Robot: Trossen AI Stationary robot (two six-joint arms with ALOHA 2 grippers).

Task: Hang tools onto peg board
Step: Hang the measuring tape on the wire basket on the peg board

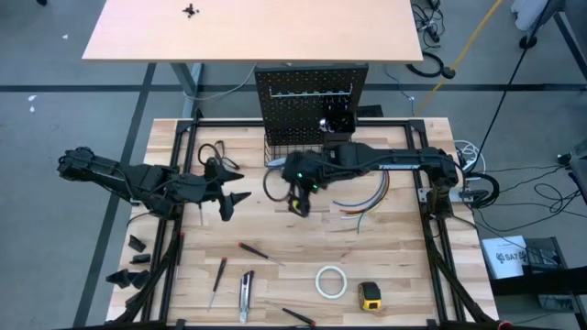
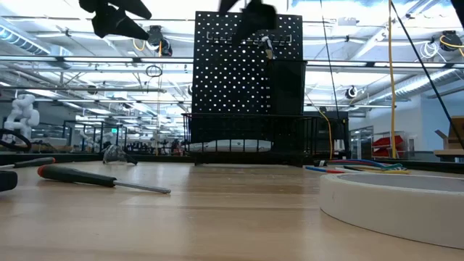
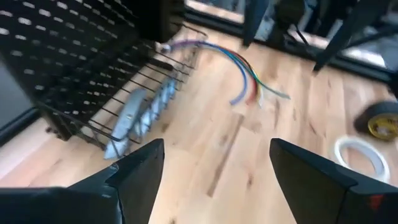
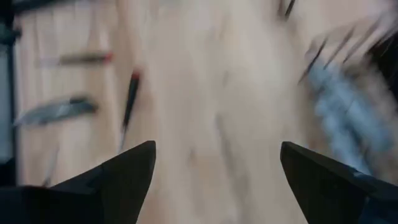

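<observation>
Both claws hang wide and empty over the bench (image 1: pixel 385 261): the right claw (image 1: pixel 300 203) just before the peg board (image 1: pixel 310 92), the left claw (image 1: pixel 229 191) beside it. Remaining tools lie near the front edge: a screwdriver (image 1: pixel 254 249), what looks like a utility knife (image 1: pixel 245 295), tape roll (image 1: pixel 331 281), tape measure (image 1: pixel 370 295). The screwdriver is light and stiff; its ribbed handle gives the surest hold, the shaft being thin and slick.

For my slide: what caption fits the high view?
Both arms hover over the table, open claws empty, before the peg board.
</observation>
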